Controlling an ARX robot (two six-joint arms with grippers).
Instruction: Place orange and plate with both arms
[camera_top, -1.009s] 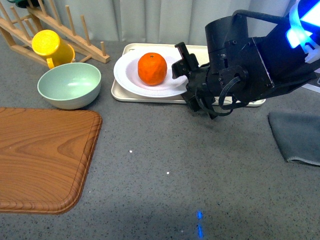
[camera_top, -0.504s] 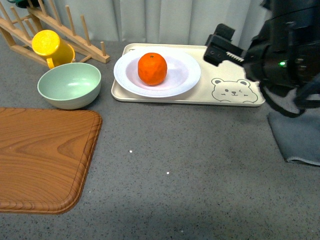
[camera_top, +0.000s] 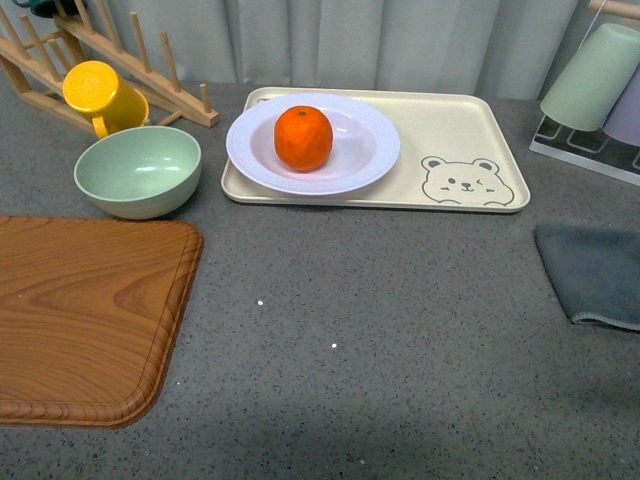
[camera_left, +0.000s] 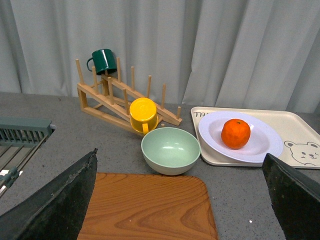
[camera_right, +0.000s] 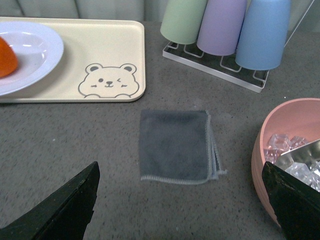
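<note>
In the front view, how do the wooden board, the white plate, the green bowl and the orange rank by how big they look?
1. wooden board, though it lies nearest the camera and is cut off by the frame
2. plate
3. green bowl
4. orange, clearly smallest, sitting in the plate

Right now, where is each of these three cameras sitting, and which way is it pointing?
Front view: on the robot's body, looking down at the orange on the plate; no arm shows.
Left wrist view: on the left arm, facing the drying rack and green bowl; dark fingers at the corners.
Right wrist view: on the right arm, over the grey cloth; fingers likewise.
All share the bear tray.
</note>
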